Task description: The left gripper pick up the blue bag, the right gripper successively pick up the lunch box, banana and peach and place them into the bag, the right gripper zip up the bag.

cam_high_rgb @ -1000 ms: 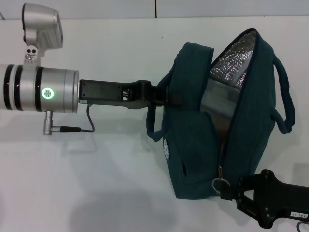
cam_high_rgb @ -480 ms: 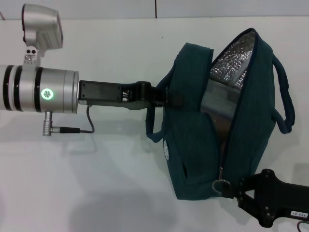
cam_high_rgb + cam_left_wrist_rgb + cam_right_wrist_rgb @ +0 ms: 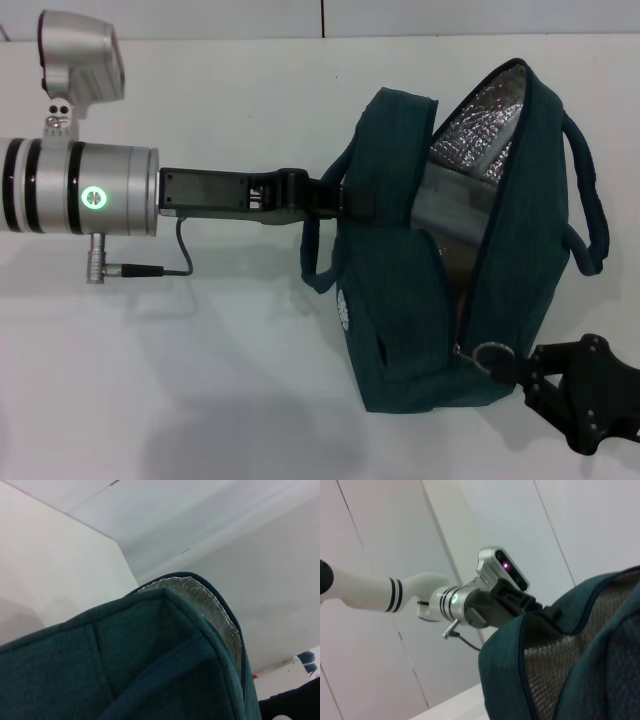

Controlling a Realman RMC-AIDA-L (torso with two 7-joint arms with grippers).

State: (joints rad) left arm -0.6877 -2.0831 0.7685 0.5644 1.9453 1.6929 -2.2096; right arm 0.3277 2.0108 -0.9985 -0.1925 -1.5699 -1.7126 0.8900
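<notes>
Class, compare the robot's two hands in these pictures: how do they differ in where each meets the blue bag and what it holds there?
The left hand meets the blue bag high on its side, shut on a carrying strap; the right hand sits low at the bag's near corner, at the zipper's ring pull. The left hand reaches in level; the right hand comes from the right. Both are black and touch the bag.

The left arm is a silver cylinder with black rings and a glowing green ring light. A silver camera housing sits behind the black left gripper, beside a thin black cable. The right gripper is matte black.
</notes>
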